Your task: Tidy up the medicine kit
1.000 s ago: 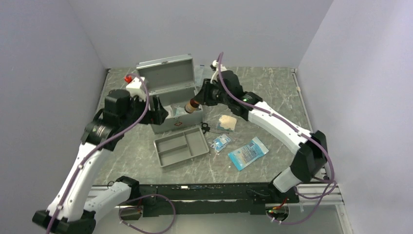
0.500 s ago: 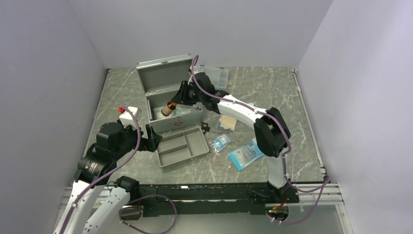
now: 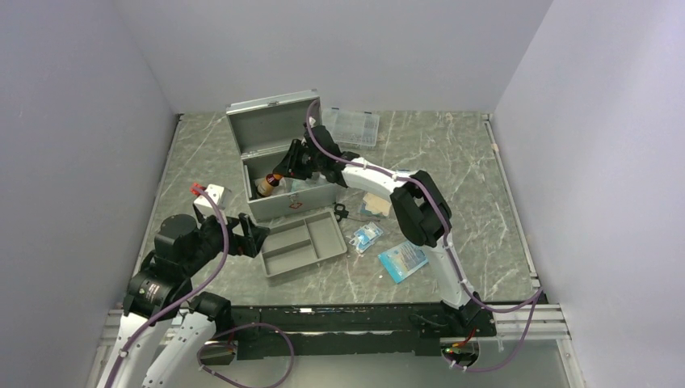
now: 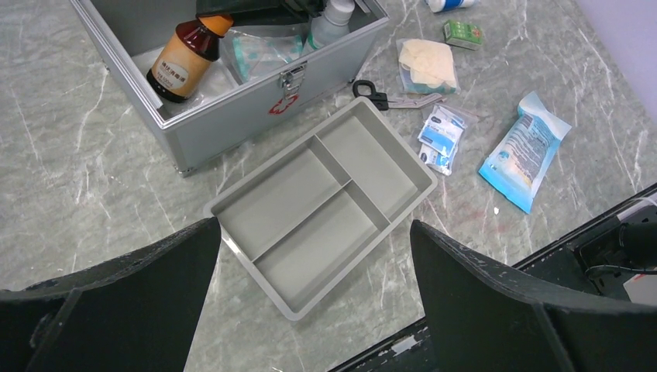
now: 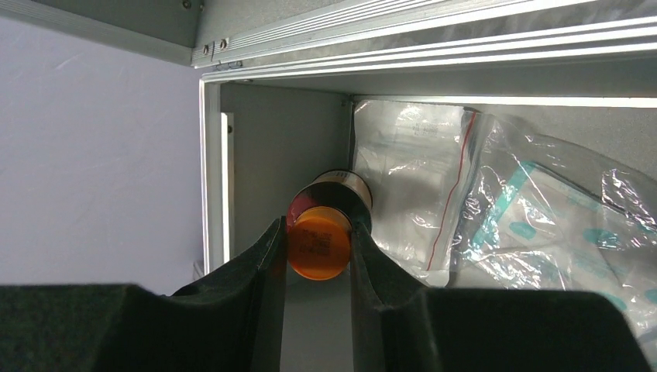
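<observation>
Grey metal, the medicine kit is standing at the rear left of the marbled table with its hinged lid raised. From the right, the right hand is reaching into the kit's left end and clamping the orange cap of a brown bottle, one finger on each side. The bottle is slanting there with its cap uppermost. Clear plastic bags and a white bottle are lying in the kit to the right of it. The left hand is hovering over the near-left part of the table with its fingers spread wide, grasping nothing. It is facing a shallow grey divided tray that is sitting just in front of the kit. Right of the tray, scissors, a beige pad, a small sachet bag and a blue packet are lying loose. A clear compartment case is lying behind the kit, to its right.
</observation>
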`<state>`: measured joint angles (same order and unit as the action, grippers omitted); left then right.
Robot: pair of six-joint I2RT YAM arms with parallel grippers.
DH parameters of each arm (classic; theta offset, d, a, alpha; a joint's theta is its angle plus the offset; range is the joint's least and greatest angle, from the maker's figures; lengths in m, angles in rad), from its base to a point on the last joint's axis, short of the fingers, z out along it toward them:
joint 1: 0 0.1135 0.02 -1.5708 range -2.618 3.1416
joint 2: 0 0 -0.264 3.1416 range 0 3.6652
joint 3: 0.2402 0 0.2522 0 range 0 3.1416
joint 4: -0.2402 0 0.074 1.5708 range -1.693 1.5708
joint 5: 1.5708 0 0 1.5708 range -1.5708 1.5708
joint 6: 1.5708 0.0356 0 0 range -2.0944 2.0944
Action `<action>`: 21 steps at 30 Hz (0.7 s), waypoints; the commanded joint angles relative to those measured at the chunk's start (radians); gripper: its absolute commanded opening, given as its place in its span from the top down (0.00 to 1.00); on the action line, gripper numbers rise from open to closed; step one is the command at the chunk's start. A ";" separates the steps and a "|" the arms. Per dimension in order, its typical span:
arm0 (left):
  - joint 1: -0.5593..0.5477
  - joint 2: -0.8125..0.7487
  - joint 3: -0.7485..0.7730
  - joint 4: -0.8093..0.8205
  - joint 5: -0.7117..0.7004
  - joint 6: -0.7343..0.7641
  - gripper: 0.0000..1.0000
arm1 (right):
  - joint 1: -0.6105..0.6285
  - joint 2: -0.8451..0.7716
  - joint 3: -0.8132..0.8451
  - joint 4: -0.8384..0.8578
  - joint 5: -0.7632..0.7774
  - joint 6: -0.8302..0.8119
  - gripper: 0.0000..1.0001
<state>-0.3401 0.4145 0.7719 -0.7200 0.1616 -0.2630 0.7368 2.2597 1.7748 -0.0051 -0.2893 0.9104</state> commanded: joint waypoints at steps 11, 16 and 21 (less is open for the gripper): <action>0.001 0.014 0.001 0.040 0.016 0.022 0.01 | 0.003 -0.028 0.054 -0.036 0.009 0.019 0.54; 0.001 0.017 0.001 0.040 0.015 0.018 0.01 | 0.004 -0.074 0.046 -0.065 0.035 -0.013 0.43; 0.001 0.017 -0.001 0.040 0.015 0.016 0.01 | 0.005 -0.117 0.051 -0.120 0.091 -0.067 0.38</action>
<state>-0.3401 0.4232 0.7715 -0.7151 0.1631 -0.2523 0.7368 2.2597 1.7885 -0.0982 -0.2565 0.8974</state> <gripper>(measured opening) 0.994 0.612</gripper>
